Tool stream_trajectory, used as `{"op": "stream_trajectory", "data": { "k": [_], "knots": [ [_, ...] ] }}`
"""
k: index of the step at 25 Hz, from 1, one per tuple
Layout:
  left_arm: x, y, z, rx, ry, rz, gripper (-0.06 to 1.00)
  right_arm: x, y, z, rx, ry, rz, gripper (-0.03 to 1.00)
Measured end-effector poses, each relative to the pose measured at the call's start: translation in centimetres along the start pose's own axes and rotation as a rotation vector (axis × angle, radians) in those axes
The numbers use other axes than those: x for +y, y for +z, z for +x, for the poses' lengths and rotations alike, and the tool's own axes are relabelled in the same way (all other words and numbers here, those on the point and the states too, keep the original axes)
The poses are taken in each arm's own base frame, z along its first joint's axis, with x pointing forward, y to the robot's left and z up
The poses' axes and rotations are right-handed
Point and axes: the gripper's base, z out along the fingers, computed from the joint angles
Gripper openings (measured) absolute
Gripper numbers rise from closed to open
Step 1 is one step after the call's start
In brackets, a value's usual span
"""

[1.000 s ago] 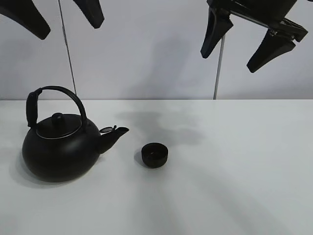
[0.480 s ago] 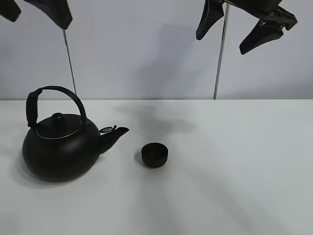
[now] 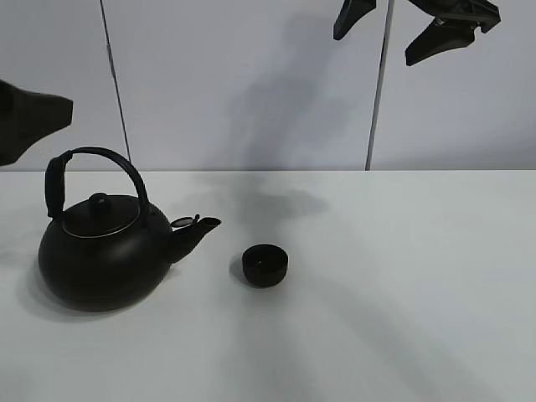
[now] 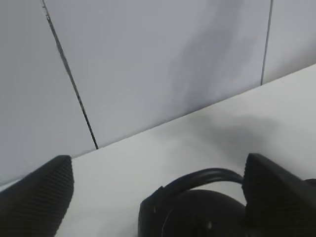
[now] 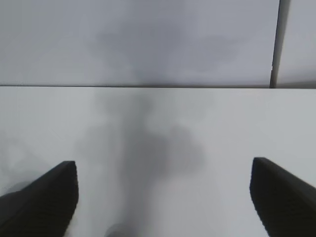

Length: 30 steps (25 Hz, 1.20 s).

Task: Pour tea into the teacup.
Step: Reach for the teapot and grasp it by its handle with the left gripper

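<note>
The big round black kettle (image 3: 100,255) with an arched handle stands on the white table (image 3: 402,285) at the left, spout towards the right. The small matte-black teacup (image 3: 265,265) stands just right of the spout, apart from it. No tea shows. One finger (image 3: 33,121) of my left gripper shows at the left edge, above and left of the kettle's handle. In the left wrist view the left gripper (image 4: 157,163) is open and empty above the kettle's handle (image 4: 202,177). My right gripper (image 3: 394,21) hangs open and empty high above the table; the right wrist view (image 5: 163,165) shows table and wall, with bits of the kettle's spout and the teacup at its lower left and bottom edge.
A pale wall (image 3: 251,84) with two thin vertical seams rises behind the table's back edge. Bare white tabletop stretches to the right of the teacup and in front of it.
My left gripper has come down from the top left corner to the left edge, near the kettle's handle. My right gripper has risen further. The kettle and teacup have not moved.
</note>
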Motion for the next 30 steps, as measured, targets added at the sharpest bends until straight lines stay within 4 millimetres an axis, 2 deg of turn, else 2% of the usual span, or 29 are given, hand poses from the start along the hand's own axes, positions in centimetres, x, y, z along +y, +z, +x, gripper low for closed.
{"op": "stream_trajectory", "data": {
  "k": [5,11,15,30],
  "knots": [
    [0.5,0.8,3.8,-0.005,-0.072,-0.019,0.67,0.0,0.0,-0.1,-0.012,0.000,0.001,0.65],
    [0.2,2.6,7.0,-0.009,-0.135,-0.006,0.67,0.0,0.0,-0.1,-0.015,0.000,0.001,0.65],
    [0.1,3.2,9.0,0.061,-0.140,-0.013,0.67,0.0,0.0,-0.1,-0.016,0.000,0.001,0.65],
    [0.9,4.3,10.0,0.089,-0.135,-0.087,0.67,0.0,0.0,-0.2,-0.019,0.000,0.001,0.65]
  ]
}}
